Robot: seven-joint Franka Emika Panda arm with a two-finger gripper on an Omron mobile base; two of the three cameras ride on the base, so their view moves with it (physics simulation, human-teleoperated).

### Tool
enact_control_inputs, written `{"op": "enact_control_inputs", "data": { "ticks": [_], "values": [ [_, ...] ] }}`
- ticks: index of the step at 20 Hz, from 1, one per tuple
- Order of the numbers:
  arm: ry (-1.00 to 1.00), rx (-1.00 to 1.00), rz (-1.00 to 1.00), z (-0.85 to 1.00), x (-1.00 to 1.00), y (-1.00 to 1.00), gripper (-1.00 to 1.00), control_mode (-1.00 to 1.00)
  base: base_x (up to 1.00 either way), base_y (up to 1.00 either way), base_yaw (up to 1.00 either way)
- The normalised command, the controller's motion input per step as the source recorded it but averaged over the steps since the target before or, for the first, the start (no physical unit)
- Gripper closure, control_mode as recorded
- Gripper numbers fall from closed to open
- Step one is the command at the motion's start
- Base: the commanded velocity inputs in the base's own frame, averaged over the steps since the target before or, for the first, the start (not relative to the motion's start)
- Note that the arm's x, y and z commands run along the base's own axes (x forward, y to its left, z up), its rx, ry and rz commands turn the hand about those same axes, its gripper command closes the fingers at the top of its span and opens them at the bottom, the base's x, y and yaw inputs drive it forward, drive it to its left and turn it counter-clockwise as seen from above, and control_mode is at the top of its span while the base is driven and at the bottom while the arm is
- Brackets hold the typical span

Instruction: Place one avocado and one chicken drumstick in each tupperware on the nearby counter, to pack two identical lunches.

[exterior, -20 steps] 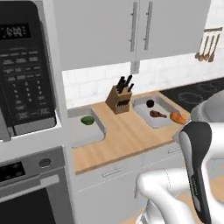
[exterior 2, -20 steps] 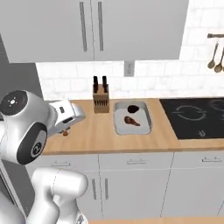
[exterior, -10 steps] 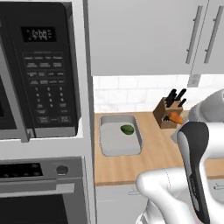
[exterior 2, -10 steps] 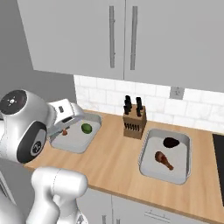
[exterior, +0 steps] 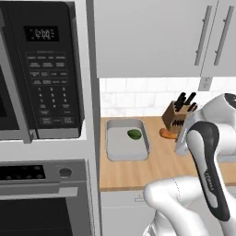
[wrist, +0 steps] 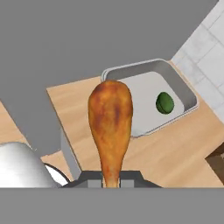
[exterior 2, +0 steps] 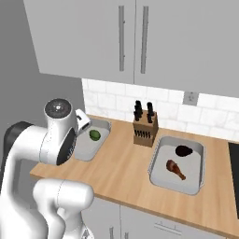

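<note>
My gripper (wrist: 111, 177) is shut on the thin bone end of an orange-brown chicken drumstick (wrist: 110, 119), (exterior: 167, 134), which hangs above the counter (exterior: 156, 166) just right of the left tupperware (exterior: 120, 146), (wrist: 139, 89), (exterior 2: 83, 149). That tupperware holds one green avocado (exterior: 134, 134), (wrist: 165, 102), (exterior 2: 94, 135). In the right base view, the right tupperware (exterior 2: 187, 181) holds a dark avocado (exterior 2: 184, 151) and a second drumstick (exterior 2: 175, 169). My own arm hides most of the hand in both base views.
A brown knife block (exterior 2: 144, 129), (exterior: 180, 116) stands at the backsplash between the two containers. A black microwave (exterior: 44, 69) over an oven (exterior: 41, 203) walls off the counter's left end. A dark cooktop (exterior 2: 233, 156) lies at the far right.
The base has turned left, so both base views shifted and the left tupperware now sits near the middle. The gripper has stayed shut on the drumstick and carried it toward that container.
</note>
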Motion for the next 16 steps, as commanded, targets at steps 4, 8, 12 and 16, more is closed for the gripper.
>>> {"op": "enact_control_inputs", "data": {
  "ticks": [4, 8, 12, 16],
  "values": [
    [0.06, 0.0, 0.09, -0.43, 0.76, 0.43, 1.0, -1.0, 0.0, 0.0, 0.0],
    [0.07, 0.0, 0.0, -0.41, 0.71, 0.31, 1.0, -1.0, 0.0, 0.0, 0.0],
    [0.05, 0.0, 0.0, -0.36, 0.62, 0.23, 1.0, -1.0, 0.0, 0.0, 0.0],
    [0.04, 0.0, 0.0, -0.36, 0.58, 0.15, 1.0, -1.0, 0.0, 0.0, 0.0]
  ]
}}
